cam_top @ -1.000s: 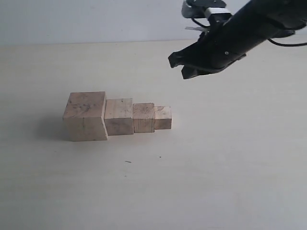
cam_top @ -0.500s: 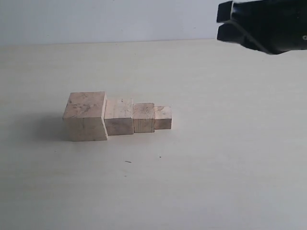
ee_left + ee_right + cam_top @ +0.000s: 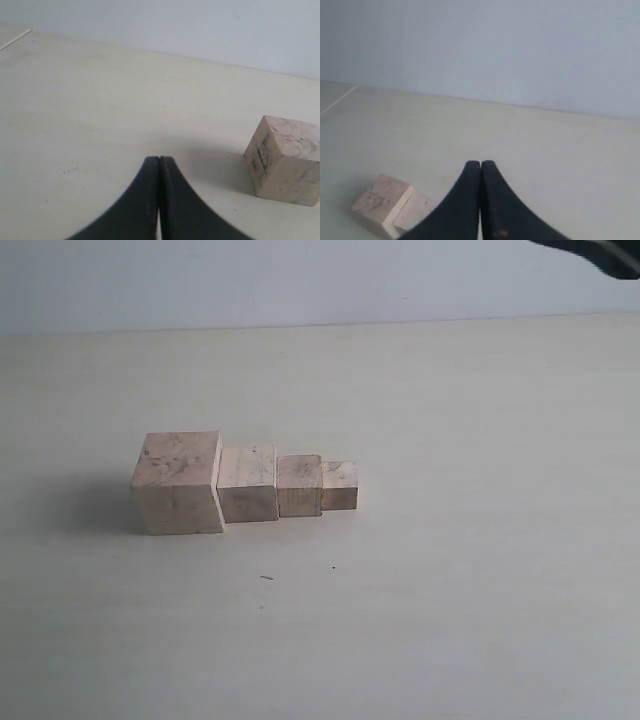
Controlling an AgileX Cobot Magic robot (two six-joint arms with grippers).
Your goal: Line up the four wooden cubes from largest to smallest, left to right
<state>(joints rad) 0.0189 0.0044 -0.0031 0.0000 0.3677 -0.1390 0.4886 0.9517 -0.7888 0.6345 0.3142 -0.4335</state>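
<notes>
Four pale beige mottled wooden cubes touching in one row left of centre, largest leftmost, smallest rightmost, pale cream counter, plain grey-blue wall, left fingers pressed together, right fingers likewise

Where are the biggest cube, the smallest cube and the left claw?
biggest cube point(image 3: 177, 483), exterior view, top face's front edge
smallest cube point(image 3: 340, 486), exterior view, top face's front edge
left claw point(image 3: 159, 159), left wrist view, tips

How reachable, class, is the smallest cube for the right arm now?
Probably yes: the smallest cube ends the row at the right, its top and outer face uncovered; the shut right claw would need opening first.
</notes>
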